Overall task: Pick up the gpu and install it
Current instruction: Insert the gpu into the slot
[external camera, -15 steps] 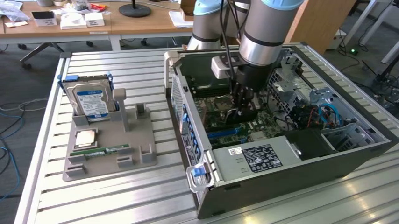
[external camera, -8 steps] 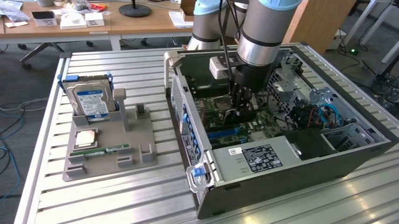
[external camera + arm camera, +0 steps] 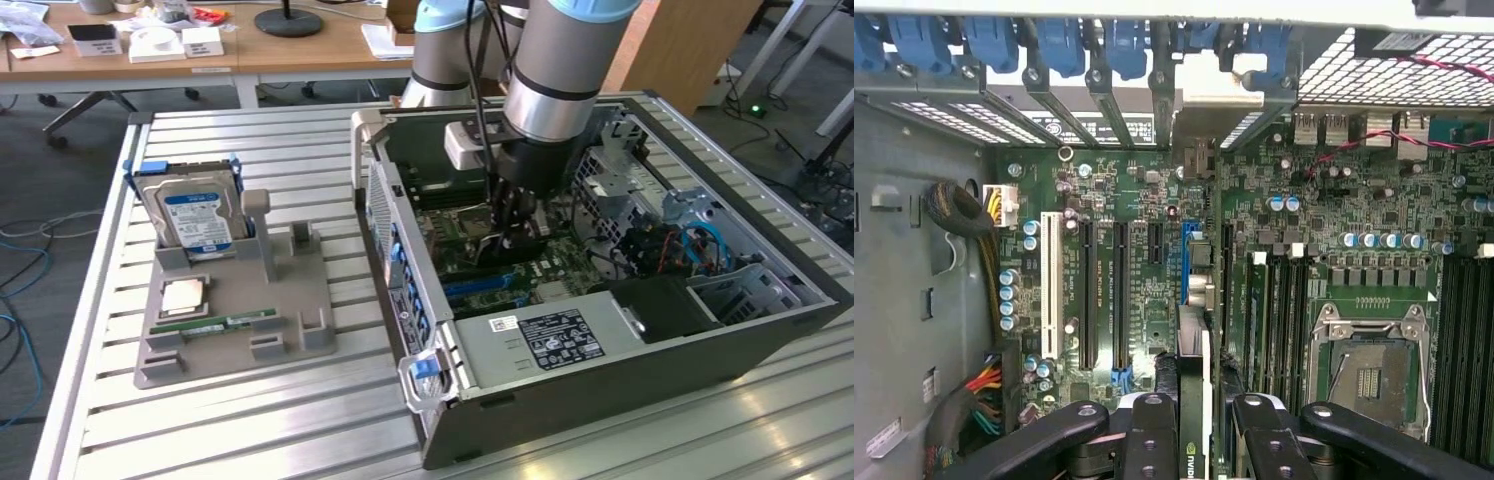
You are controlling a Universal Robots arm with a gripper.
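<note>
The claw (image 3: 1204, 405) is clenched on the gpu (image 3: 1192, 345), which it holds edge-on over the blue slot (image 3: 1187, 262) inside the computer case (image 3: 587, 350), toward the bench's (image 3: 267, 420) edge on the exterior view's right. The card looks light, stiff and fragile, so it is best gripped by its board edges.

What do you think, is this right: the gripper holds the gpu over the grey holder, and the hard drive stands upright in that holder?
No. The gripper holds the gpu inside the open computer case, over the motherboard; the exterior view shows it. The hard drive does stand upright in the grey holder.
</note>
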